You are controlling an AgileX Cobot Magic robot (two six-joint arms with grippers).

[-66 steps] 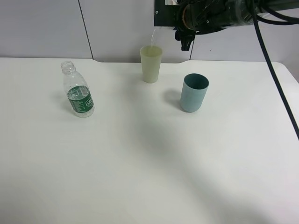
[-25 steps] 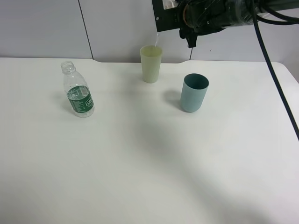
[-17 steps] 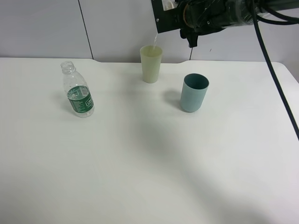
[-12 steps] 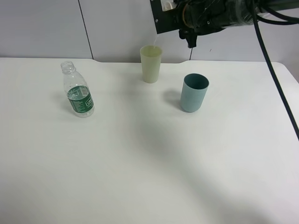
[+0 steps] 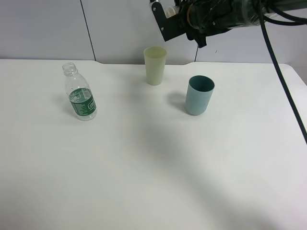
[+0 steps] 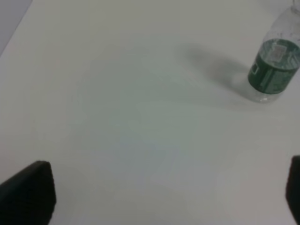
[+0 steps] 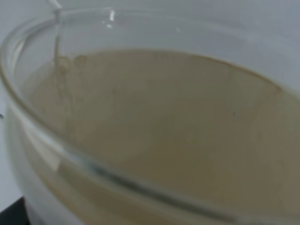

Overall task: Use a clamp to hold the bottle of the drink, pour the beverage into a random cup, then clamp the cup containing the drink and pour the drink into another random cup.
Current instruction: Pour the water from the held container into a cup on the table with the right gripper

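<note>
Three containers stand on the white table (image 5: 144, 182), left to right: the bottle of the drink (image 5: 79, 92) upright and uncapped on the left side, green label around its lower half, some clear liquid inside; the pale yellow-green cup (image 5: 155, 65) upright near the back edge, about mid-table; a teal cup (image 5: 199, 95) just right of it and nearer the camera, apart from it, not touching. Left gripper (image 6: 154, 201) shows only in its own wrist view: two dark fingertips (image 6: 28, 194) at opposite edges of that frame, spread wide with nothing between them, hanging over bare table with the bottle well ahead of it. Right gripper (image 5: 173, 10) is up at the top of the high view, above and slightly right of the yellow-green cup, tilted. Its wrist view is filled by the short cup (image 7: 150, 140): clear rim, pale peach inside, close against the camera, so the jaws are clamped on that cup. In the high view the cup itself is mostly hidden behind the black gripper body, only a pale bit showing at the top edge, probably its rim. No stream visible between the gripper and the yellow-green cup. Whether any liquid remains in the held cup, cannot tell; the wrist view is too blurred.
</note>
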